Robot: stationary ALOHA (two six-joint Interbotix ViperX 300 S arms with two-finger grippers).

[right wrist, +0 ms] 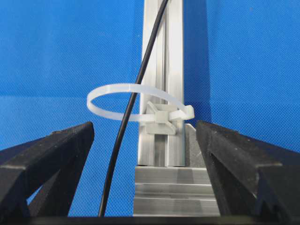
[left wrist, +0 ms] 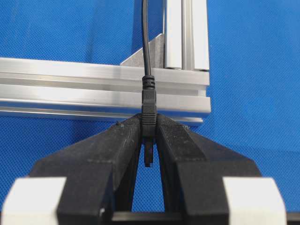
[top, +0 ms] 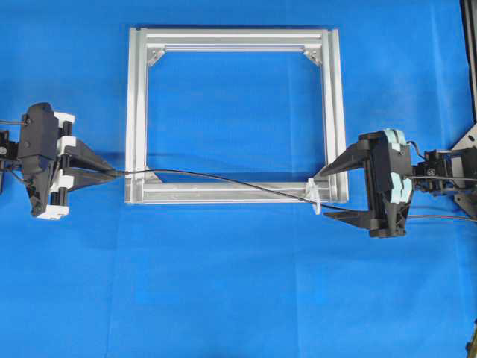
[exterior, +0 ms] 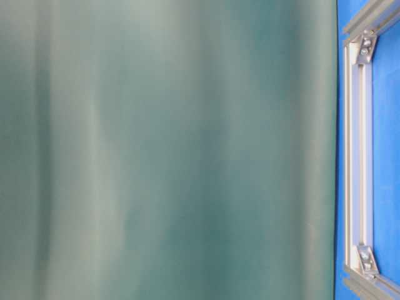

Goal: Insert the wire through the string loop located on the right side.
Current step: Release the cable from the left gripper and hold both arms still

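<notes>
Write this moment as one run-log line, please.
left gripper: shut on wire plug | right gripper: open | wire passes through cable-tie loop

Overhead: light bright and even, soft short shadows under my grippers; pic a bit soft overall. Frame [top: 235, 46] glares pale along its rails. Table-level view mostly a blurred teal-green smear w/ faint streaks, sharp only at the right edge. Wrist cams crisp mid-frame; my fingers [left wrist: 93, 154] at the bottom go soft. Rails glare white there too.
</notes>
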